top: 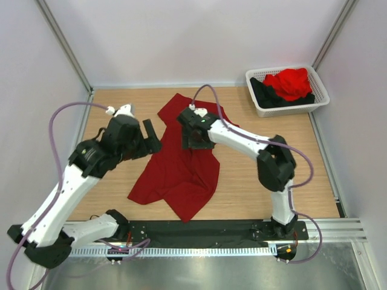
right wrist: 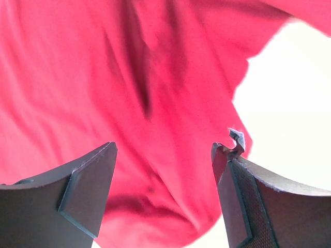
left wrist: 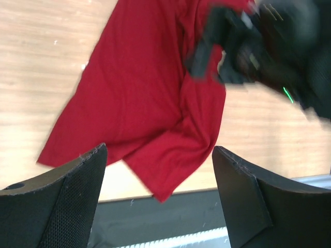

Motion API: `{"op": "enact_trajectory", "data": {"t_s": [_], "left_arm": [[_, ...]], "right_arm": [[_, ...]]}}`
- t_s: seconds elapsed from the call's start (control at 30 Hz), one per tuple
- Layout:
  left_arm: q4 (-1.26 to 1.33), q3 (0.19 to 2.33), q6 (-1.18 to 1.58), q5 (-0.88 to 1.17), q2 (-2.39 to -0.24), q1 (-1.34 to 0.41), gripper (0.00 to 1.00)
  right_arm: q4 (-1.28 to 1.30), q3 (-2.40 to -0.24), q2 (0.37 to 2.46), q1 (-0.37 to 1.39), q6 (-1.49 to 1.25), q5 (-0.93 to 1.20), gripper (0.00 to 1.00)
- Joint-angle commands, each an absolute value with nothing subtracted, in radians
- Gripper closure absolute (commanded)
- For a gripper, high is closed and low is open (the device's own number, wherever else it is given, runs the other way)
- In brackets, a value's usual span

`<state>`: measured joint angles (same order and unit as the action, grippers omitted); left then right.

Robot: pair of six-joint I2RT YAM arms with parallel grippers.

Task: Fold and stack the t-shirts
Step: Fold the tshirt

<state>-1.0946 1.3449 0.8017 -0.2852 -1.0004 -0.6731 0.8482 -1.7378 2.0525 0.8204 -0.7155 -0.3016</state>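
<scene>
A dark crimson t-shirt (top: pixel 178 172) lies crumpled and partly spread on the wooden table, running from the back middle toward the near edge. It shows in the left wrist view (left wrist: pixel 145 93) and fills the right wrist view (right wrist: pixel 129 93). My left gripper (top: pixel 151 138) is open and empty, just left of the shirt and above it. My right gripper (top: pixel 196 138) is open, hovering over the shirt's upper middle, nothing between its fingers. A brighter red t-shirt (top: pixel 292 83) and a black one (top: pixel 269 96) lie bunched in the basket.
A white latticed plastic basket (top: pixel 289 109) stands at the back right corner. Bare wood table (top: pixel 266 193) lies to the right of the shirt. A black rail (top: pixel 199 229) runs along the near edge. Grey walls close in on three sides.
</scene>
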Motion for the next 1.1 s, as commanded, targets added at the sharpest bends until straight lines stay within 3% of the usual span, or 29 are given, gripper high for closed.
{"op": "enact_trajectory", "data": {"t_s": [0.0, 0.23, 0.33, 0.53, 0.7, 0.93, 1.07], "left_arm": [[-0.941, 1.394, 0.750, -0.189, -1.121, -0.598, 0.18], [-0.936, 1.442, 0.764, -0.158, -1.287, -0.583, 0.18], [-0.942, 1.384, 0.779, -0.114, -1.299, -0.581, 0.19], [-0.913, 1.208, 0.841, -0.034, -1.260, -0.598, 0.23], [-0.908, 1.123, 0.937, -0.052, -1.244, -0.748, 0.24], [-0.861, 1.031, 1.100, -0.095, -1.296, -0.992, 0.28], [-0.784, 0.999, 1.130, -0.069, -1.351, -1.057, 0.32]], "right_arm": [[0.928, -1.645, 1.833, 0.804, -0.644, -0.334, 0.19], [0.802, -1.419, 1.681, 0.648, -0.595, -0.227, 0.19], [0.752, -1.414, 1.690, 0.554, -0.557, -0.192, 0.25], [0.732, -1.592, 1.851, 0.471, -0.457, -0.230, 0.29], [0.738, -1.807, 2.060, 0.434, -0.391, -0.249, 0.28], [0.696, -1.901, 2.218, 0.433, -0.328, -0.244, 0.36], [0.631, -1.818, 2.217, 0.433, -0.334, -0.247, 0.43]]}}
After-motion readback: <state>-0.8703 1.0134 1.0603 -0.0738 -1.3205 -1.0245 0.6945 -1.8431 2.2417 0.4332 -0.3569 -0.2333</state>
